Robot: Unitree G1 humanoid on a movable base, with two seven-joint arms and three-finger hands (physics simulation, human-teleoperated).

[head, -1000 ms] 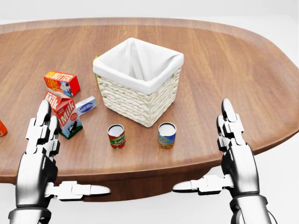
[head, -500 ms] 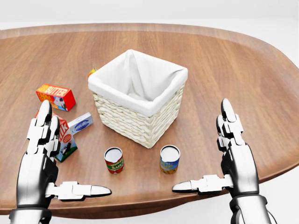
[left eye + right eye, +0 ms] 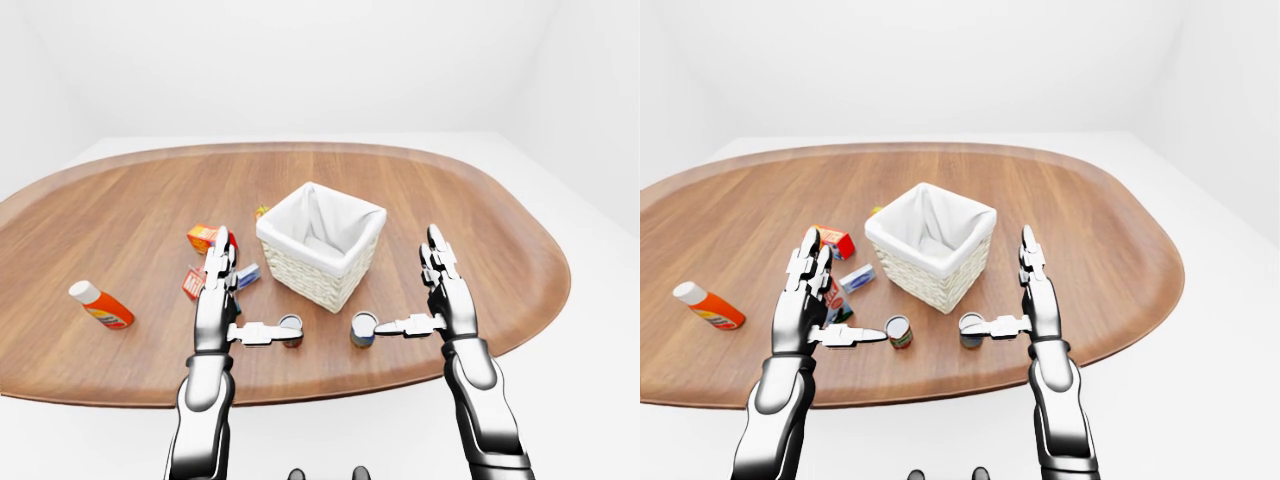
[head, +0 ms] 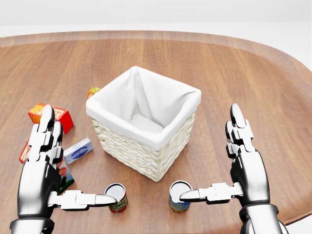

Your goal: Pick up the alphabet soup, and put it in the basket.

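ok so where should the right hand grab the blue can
Grip the blue can around its curved side wall, about mid-height, coming from the head view's right. It stands upright, so the round sides are free there. The basket sits just above it and the red can lies to its left. The open right hand is already on that side.

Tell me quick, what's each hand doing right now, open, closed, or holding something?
Left hand: open, fingers spread, holding nothing.
Right hand: open, fingers spread, holding nothing.
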